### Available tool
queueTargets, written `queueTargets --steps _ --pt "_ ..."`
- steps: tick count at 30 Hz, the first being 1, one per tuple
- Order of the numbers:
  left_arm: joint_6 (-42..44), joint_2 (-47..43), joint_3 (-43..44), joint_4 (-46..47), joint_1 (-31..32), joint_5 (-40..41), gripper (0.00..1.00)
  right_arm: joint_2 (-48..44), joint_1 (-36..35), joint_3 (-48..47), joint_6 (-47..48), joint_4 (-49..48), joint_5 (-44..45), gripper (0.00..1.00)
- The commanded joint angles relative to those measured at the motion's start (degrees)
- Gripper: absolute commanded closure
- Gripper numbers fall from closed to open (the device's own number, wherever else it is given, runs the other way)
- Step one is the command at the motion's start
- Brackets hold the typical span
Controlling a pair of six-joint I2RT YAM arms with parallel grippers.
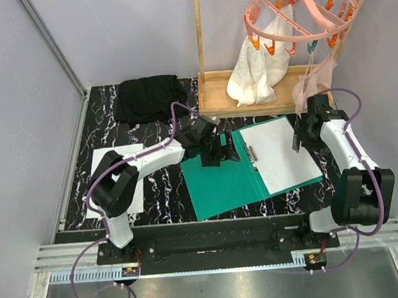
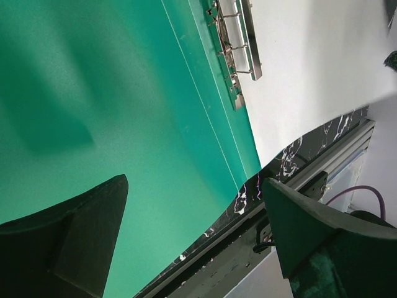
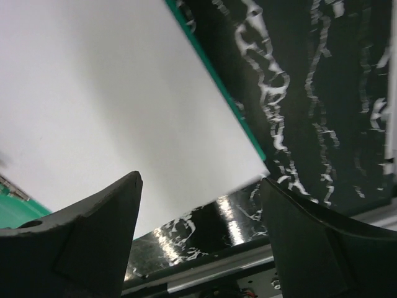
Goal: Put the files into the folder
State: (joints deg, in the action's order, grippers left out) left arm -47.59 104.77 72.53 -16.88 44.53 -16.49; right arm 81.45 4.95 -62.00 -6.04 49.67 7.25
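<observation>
Seeing the folder [image 1: 219,185] lying open and flat on the worktop [image 1: 160,186], teal inside facing up, with the metal clip [image 1: 250,153] running along its middle fold. Finding the first sheet [image 1: 282,155] lying flat on the right half of the folder, just beside the clip, with a thin green border showing along its outer edge in the right wrist view. Finding the second sheet [image 1: 137,192] outside, well to the left of the folder, lying on the worktop and partly covered by the left arm.

Noticing the left tool [image 1: 223,150] hovering over the bare left half of the folder, near the clip. Showing, in the left wrist view, both fingers spread wide with green surface, black marble and the table's edge between them, gripping nothing. Noticing the right tool [image 1: 298,138] hanging over the far right side of the folder, above the edge of the first sheet. Showing, in the right wrist view, fingers spread wide too, with a corner of the sheet below the gap and nothing held. Being able to tell that these fingers are not touching the paper.

Behind the folder, seeing a wooden frame [image 1: 216,99] standing, with a white cloth [image 1: 258,72] hanging from a pink peg hanger [image 1: 266,33]. Behind the folder and to its left, seeing a folded black cloth [image 1: 149,98] lying on the worktop.
</observation>
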Motion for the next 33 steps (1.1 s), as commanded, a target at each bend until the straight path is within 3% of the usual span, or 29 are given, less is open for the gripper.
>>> queueTargets --steps 1,6,10,13,18,21,25,33 --pt "2.67 -5.01 1.03 1.94 -0.68 -2.4 0.06 -2.78 -2.83 -6.99 -3.35 -0.71 18.3 0.12" --pt "8.92 -9.66 -0.98 2.64 -0.76 2.68 0.05 -2.46 -17.74 -11.21 -7.14 -4.58 14.3 0.03" --pt "8.31 -12.92 -4.41 4.48 -1.47 5.06 0.05 6.51 -25.24 -14.19 -7.31 -7.39 11.3 0.06" --pt "7.87 -16.7 -8.1 5.19 -1.82 6.2 0.05 14.51 -30.24 -18.5 -6.62 -8.89 10.42 0.17" --pt "8.04 -21.79 -12.76 5.37 -1.82 5.86 0.05 27.17 -33.25 -25.62 -4.68 -8.45 10.51 0.41" --pt "8.31 -23.03 -14.17 5.54 -1.82 6.3 0.05 30.16 -33.86 -27.21 -4.33 -8.45 9.37 0.41" --pt "8.39 -21.89 -14.26 5.9 -1.82 4.9 0.05 32.45 -34.22 -27.74 -4.06 -8.54 8.57 0.56" --pt "8.66 -20.4 -14.61 7.48 -1.82 2.96 0.04 33.25 -34.22 -26.16 -4.06 -9.33 9.72 0.51"
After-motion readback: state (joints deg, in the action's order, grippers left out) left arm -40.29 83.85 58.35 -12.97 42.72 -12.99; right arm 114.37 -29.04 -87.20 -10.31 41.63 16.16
